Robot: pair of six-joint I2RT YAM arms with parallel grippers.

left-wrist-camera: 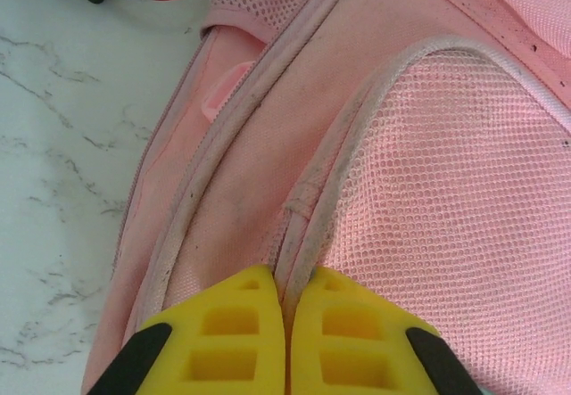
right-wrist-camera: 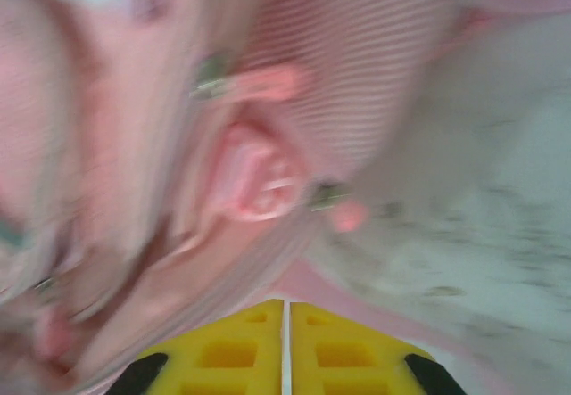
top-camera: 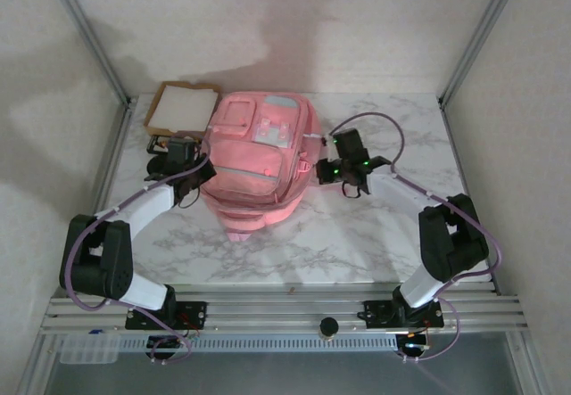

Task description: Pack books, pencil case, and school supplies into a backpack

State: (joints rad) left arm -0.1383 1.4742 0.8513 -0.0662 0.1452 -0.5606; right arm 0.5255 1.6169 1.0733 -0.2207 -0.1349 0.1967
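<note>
backpack [top-camera: 259, 159] on table [top-camera: 357, 234], both jaws closed alongside

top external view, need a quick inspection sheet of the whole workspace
surface: white marble-pattern tabletop, bare in front of the arms
job's things: pink fabric backpack lying flat mid-table, pockets up
clutter: shallow cardboard tray with a white sheet by the backpack's far left corner
grippers: left gripper, yellow fingers shut at a backpack seam; right gripper shut beside the backpack, view blurred
cables: purple-grey cables along both arms, one looping by the right wrist
surroundings: pale walls, metal frame posts
</note>
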